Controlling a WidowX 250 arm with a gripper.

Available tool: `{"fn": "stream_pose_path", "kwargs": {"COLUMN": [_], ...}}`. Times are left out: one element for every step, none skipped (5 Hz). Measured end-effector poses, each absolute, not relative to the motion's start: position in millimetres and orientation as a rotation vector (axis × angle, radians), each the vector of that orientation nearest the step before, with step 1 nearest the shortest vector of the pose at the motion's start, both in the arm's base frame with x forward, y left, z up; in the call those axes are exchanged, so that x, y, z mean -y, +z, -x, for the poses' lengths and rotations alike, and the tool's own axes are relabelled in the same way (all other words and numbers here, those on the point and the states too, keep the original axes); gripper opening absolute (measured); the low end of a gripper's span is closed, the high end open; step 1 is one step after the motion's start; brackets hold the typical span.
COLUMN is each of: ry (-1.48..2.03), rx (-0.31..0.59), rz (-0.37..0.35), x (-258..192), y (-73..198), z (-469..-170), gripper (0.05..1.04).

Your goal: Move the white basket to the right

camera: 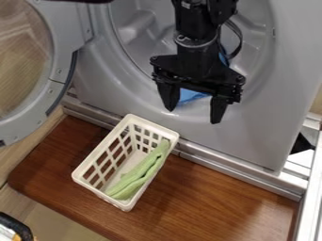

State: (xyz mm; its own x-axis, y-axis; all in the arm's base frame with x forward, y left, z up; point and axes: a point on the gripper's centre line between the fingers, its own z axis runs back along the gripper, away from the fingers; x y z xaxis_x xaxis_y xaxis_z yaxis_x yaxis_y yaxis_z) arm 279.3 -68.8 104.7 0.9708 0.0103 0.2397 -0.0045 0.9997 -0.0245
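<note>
While one black gripper [194, 114] hangs with two jaws apart, one white basket [154, 124] holds one green cloth [140, 174].

White basket [127, 123], upright on wood [207, 197]

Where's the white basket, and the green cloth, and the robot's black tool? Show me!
White basket [100, 191]: camera view, on the rim at its lower end.
Green cloth [138, 175]: camera view, on its middle.
Black tool [193, 115]: camera view, midway between its two spread fingertips.

Glossy wood board [220, 197]; matt plastic basket [94, 159] (cloth [140, 175] inside).
</note>
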Motion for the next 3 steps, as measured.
{"fn": "stream_pose_path", "kwargs": {"ry": [0.006, 0.017, 0.032], "rx": [0.21, 0.186, 0.163], "rz": [0.02, 0.014, 0.022], "x": [68.7, 56.1, 44.1], "y": [95.8, 86.6, 73.2], "z": [-276.2, -270.3, -266.7], "gripper": [0.999, 0.999, 0.999]}}
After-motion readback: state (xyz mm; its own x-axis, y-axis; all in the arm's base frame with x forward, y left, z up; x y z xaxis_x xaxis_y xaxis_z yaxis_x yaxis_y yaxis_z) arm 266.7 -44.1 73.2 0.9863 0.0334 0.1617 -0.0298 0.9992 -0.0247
